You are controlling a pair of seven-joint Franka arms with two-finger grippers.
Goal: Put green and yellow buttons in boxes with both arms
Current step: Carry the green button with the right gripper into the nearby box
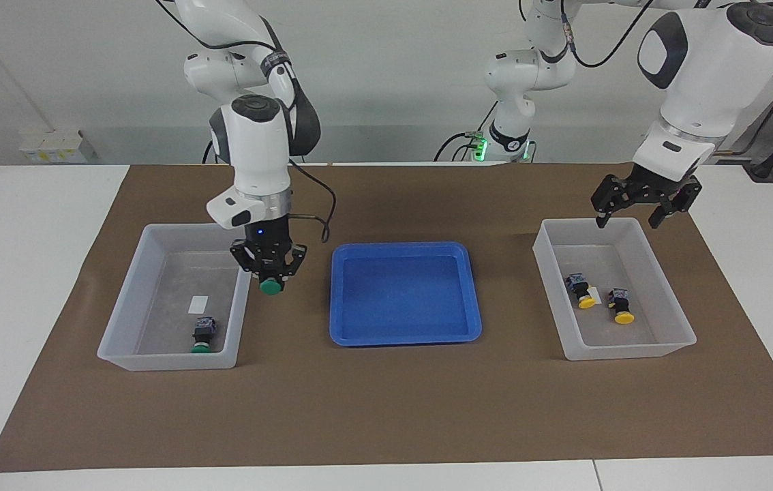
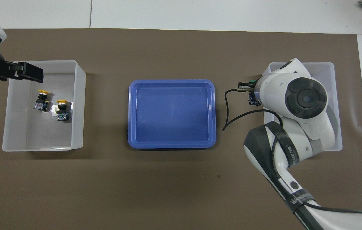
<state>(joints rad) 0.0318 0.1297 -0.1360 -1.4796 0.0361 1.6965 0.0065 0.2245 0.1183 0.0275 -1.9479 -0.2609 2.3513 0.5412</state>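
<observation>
Right gripper [image 1: 269, 273] is clamped on a green button [image 1: 270, 286], cap sideways, up in the air over the rim of the box [image 1: 129, 292] at the right arm's end, on the rim's side toward the blue tray [image 1: 474, 300]. That box already has one green button [image 1: 202, 333] on its floor w/ a white label [image 1: 199, 303] beside it. The blue tray sits mid-table, btwn the two boxes, apart from both. The other box [image 1: 673, 300], at the tray's left-arm side, holds two yellow buttons [image 1: 583, 290], [image 1: 620, 306] lying near each other. Left gripper [image 1: 632, 217] hangs w/ fingers spread wide, nothing in them, over that box's robot-side rim.
</observation>
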